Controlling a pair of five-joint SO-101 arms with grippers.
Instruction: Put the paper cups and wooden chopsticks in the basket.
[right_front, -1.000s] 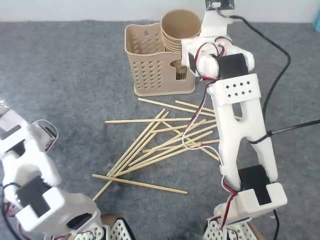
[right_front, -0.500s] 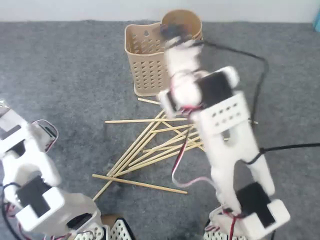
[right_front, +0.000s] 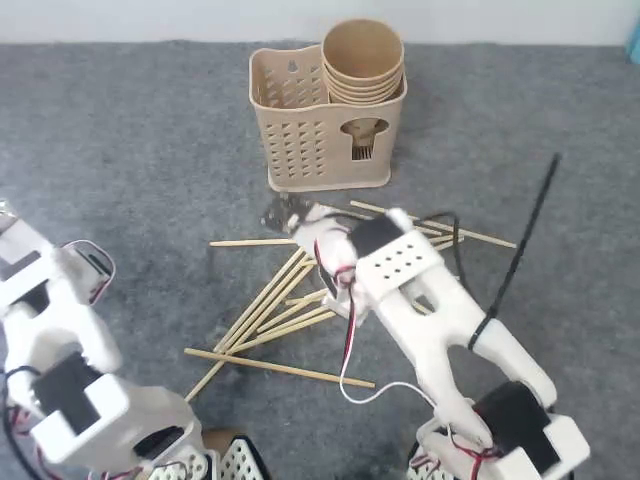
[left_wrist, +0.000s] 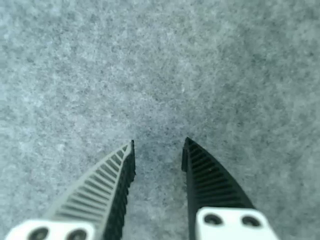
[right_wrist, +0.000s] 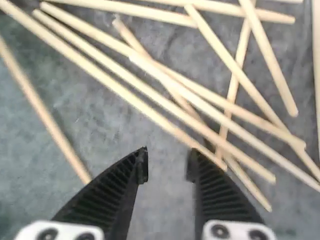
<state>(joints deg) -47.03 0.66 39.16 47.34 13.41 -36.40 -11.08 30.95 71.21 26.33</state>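
A beige slotted basket (right_front: 300, 140) stands at the far middle of the grey carpet, with a stack of paper cups (right_front: 363, 55) in its right compartment. Several wooden chopsticks (right_front: 285, 300) lie scattered in front of it. My right arm stretches from the near right over the pile, and its gripper (right_front: 284, 214) hangs low over the middle of the pile. In the right wrist view the right gripper (right_wrist: 167, 152) is open, with crossed chopsticks (right_wrist: 200, 105) just beyond its tips and nothing between them. My left gripper (left_wrist: 159, 145) is open over bare carpet.
My left arm (right_front: 60, 350) sits folded at the near left corner. One chopstick (right_front: 280, 368) lies apart, nearer the front. The carpet to the left of the pile and to the right of the basket is bare. A black cable (right_front: 525, 235) rises off the right arm.
My right arm has swung from above the basket and cups down and toward the near left, onto the chopstick pile. The left arm has not moved.
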